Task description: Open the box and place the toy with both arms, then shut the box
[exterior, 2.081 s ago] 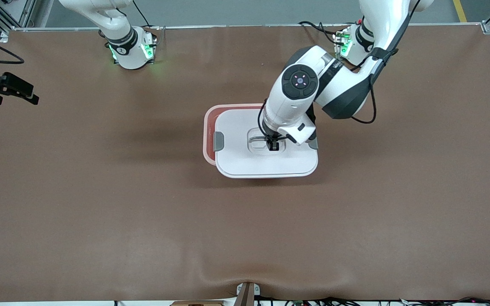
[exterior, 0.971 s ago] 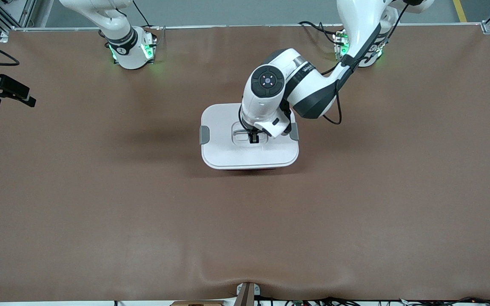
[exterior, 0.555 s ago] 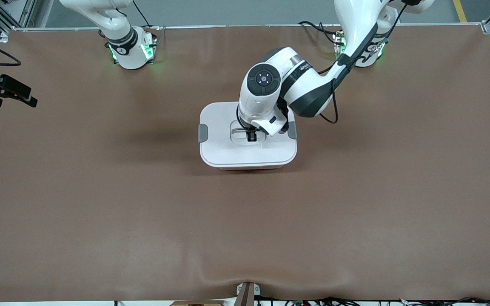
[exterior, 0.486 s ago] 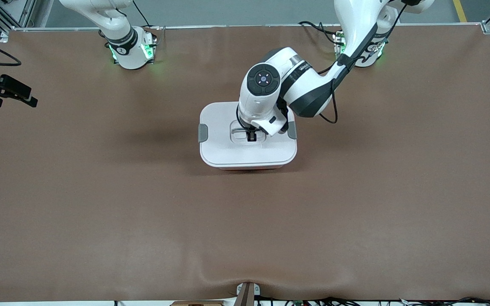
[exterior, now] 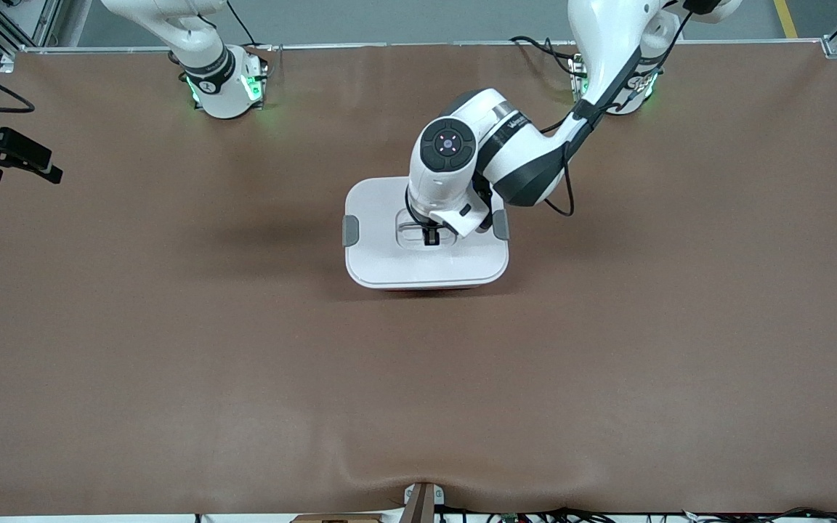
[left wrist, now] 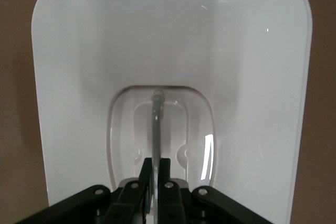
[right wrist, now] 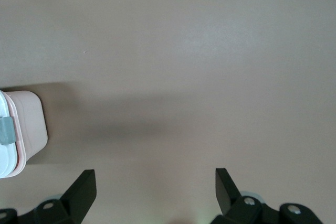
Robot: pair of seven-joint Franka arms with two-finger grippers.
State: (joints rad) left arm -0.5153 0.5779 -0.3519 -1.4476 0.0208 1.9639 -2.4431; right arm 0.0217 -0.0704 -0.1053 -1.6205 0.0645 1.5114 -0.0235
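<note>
The box (exterior: 426, 289) stands mid-table, its pale pink tub (right wrist: 29, 124) almost wholly covered by the flat white lid (exterior: 426, 263). The lid lies square over the tub, with grey clips (exterior: 351, 230) on both short sides. My left gripper (exterior: 431, 238) is down in the lid's recess, shut on the thin clear handle (left wrist: 156, 124), which runs between its fingers (left wrist: 167, 174). My right gripper (right wrist: 155, 182) is open and holds nothing; it hangs over bare table at the right arm's end (exterior: 41, 168). The toy is out of view.
The brown mat (exterior: 244, 378) covers the whole table. Both arm bases (exterior: 226, 87) glow green at the table edge farthest from the front camera. A small fixture (exterior: 422, 501) sits at the near edge.
The left gripper carried the lid from an offset position toward the right arm's end until it covered the tub. In the last half second it barely shifted. The right gripper stayed put.
</note>
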